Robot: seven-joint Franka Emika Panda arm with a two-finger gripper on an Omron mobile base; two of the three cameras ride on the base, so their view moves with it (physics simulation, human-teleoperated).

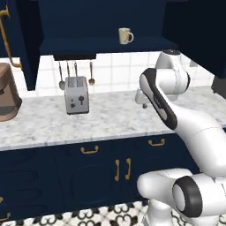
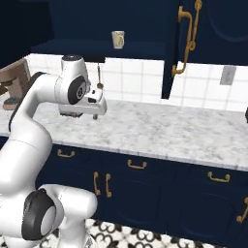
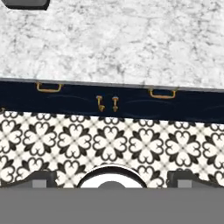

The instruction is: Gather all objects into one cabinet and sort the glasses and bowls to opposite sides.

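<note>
Cream cup (image 1: 125, 35) stands alone on an open navy shelf (image 1: 101, 45) above the marble counter (image 1: 110, 117); no bowl or orange cup is in sight. The gripper (image 2: 82, 115) hangs spread and empty over the counter, well below the cup. By my reading, gathering has barely begun and all sorting remains.

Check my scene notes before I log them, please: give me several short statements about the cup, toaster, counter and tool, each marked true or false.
1. The cream cup stands on an open dark shelf. True.
2. The toaster lies on the floor. False: it stands on the marble counter.
3. The tool grips the cup. False: it is open and holds nothing.
4. Utensils hang behind the toaster. True.
</note>
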